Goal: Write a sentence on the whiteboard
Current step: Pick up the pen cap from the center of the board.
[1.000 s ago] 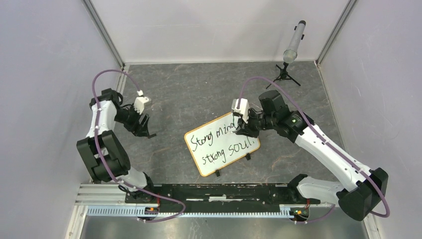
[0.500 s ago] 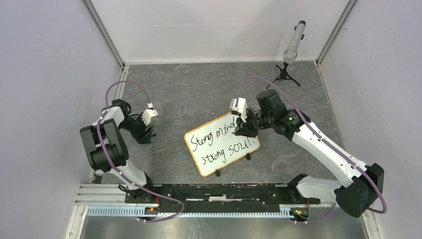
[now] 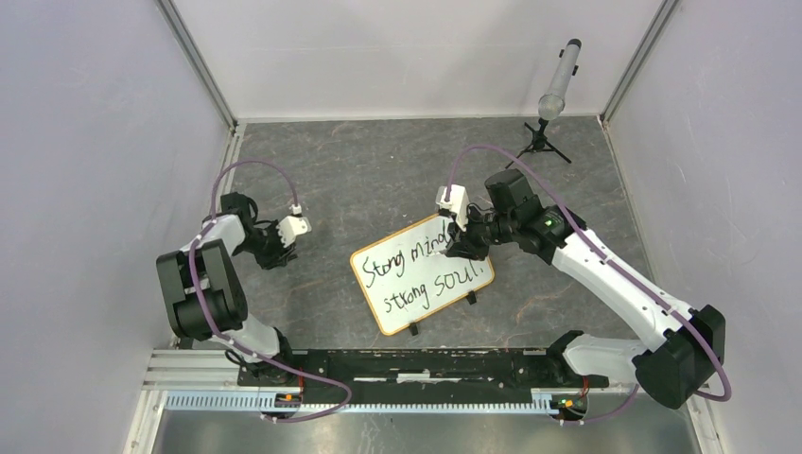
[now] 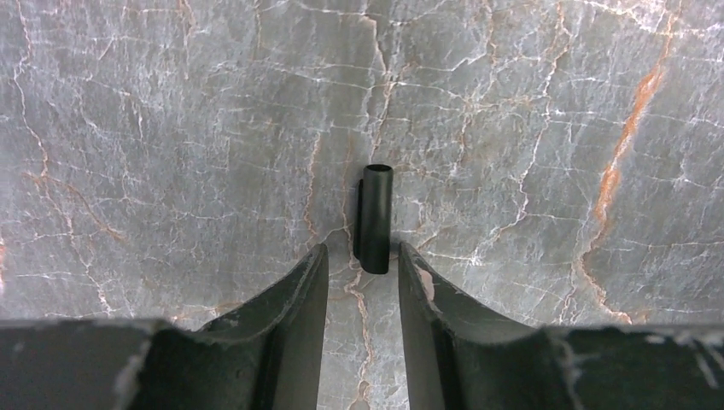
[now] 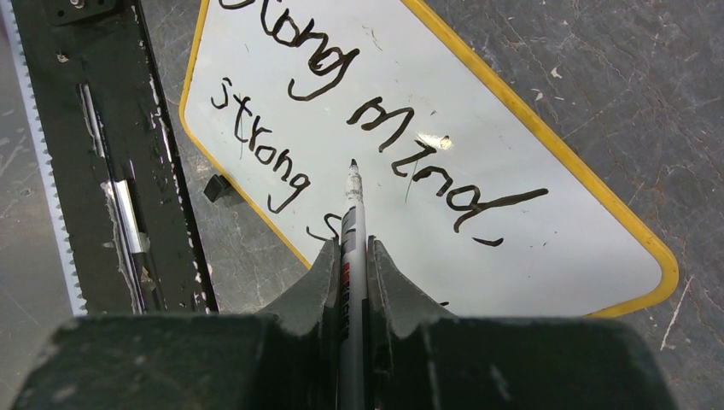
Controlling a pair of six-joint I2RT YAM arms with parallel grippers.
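Grey tabletop [image 3: 378, 180] holds whiteboard [image 3: 416, 284] angled near-left to far-right.

— Where is the left arm [image 3: 203, 284]?
— Folded up near the left edge of the bench [image 3: 378, 180]. The left end effector [image 4: 359, 256] points down, its fingers parted and gripping nothing.
— And the right arm [image 3: 615, 279]?
— It reaches from the near right corner toward the bench's middle, wrist tilted down. The right end effector [image 5: 352, 249] is clamped on a marker [image 5: 352, 201].
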